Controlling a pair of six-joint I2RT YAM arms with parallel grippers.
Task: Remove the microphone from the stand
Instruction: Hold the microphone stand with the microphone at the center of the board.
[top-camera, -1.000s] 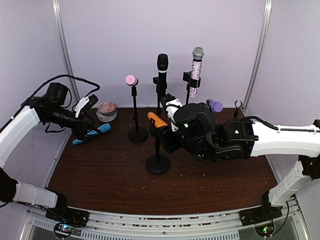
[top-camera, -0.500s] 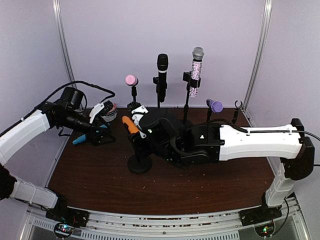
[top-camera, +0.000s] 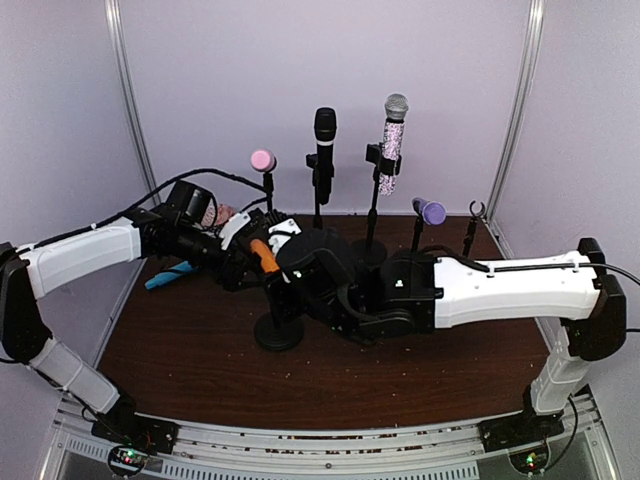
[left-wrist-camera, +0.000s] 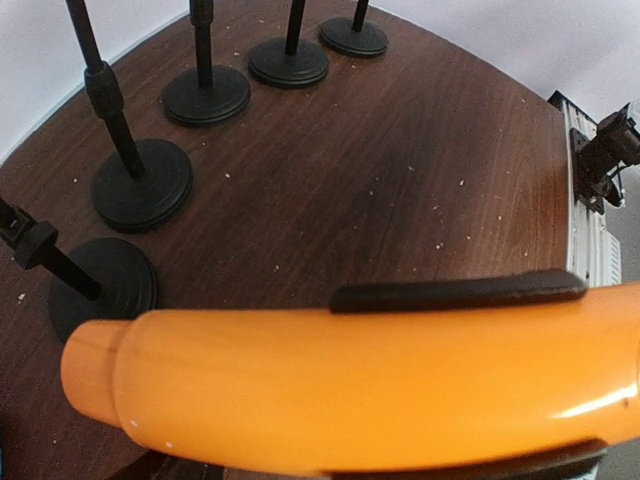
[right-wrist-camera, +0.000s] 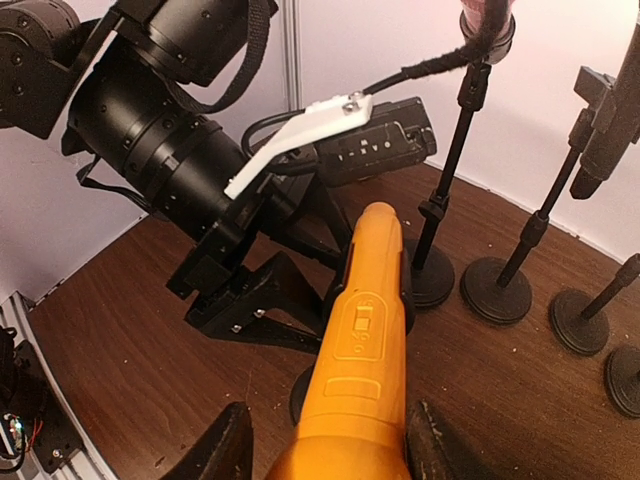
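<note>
Since half a second ago the left arm has been swung in from the left side. The left gripper (top-camera: 241, 262) is now set at the tail end of the orange microphone (right-wrist-camera: 365, 320). The stand (top-camera: 278, 334) has been shifted to the left.

The microphone is pinched near its head end by the right gripper (right-wrist-camera: 328, 448), apparently to steady it while the free end is taken. In the left wrist view the orange barrel fills the gap between the fingers; whether it is being pressed cannot be told. The microphone is judged still seated in its stand.

Holders behind:
- pink microphone (top-camera: 263, 160), clipped in
- black microphone (top-camera: 325, 128), clipped in
- glitter microphone (top-camera: 391, 150), clipped in
- purple microphone (top-camera: 430, 211), clipped in
- rightmost clip (top-camera: 477, 209), nothing seen in it
</note>
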